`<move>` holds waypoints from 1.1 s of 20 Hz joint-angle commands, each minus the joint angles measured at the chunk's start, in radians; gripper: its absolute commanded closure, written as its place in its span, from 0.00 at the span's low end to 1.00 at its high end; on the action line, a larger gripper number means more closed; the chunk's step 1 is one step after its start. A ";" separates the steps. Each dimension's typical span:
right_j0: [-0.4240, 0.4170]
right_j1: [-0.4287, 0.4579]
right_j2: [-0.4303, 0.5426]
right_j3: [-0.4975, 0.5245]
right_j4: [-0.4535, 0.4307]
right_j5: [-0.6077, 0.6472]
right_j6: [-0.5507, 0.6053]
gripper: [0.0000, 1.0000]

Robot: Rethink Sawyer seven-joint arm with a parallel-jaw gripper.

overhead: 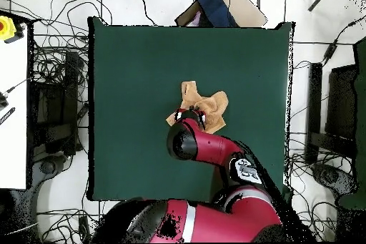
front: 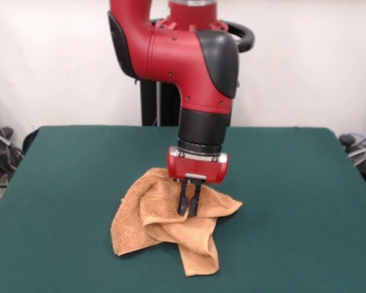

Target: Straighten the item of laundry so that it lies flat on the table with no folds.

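Note:
The orange-tan towel (front: 152, 226) lies crumpled in a heap near the middle of the green table (front: 79, 165), with folds lapping over each other and one corner pointing toward the front edge. My gripper (front: 189, 212) points down at a slight tilt onto the towel's raised middle. Its fingers (front: 182, 202) stand close together and pinch a fold of the cloth. In the overhead view the towel (overhead: 211, 105) sits at the centre of the table (overhead: 136, 76), and my arm (overhead: 207, 144) covers its near part and the gripper shows at its end. No tag shows.
The robot's black pedestal (front: 155, 104) stands behind the table's far edge. Cables (front: 0, 152) lie off the left side. In the overhead view, a cardboard box (overhead: 214, 5), a white bench (overhead: 13, 112) and black equipment (overhead: 339, 105) surround the table.

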 commanded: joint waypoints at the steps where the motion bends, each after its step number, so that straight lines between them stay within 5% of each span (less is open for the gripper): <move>1: 0.006 -0.050 0.075 0.008 0.017 0.177 0.142 1.00; 10: 0.118 -0.301 -0.030 0.144 0.063 0.440 0.185 1.00; 22: 0.080 -0.575 -0.022 0.310 0.065 0.701 0.144 1.00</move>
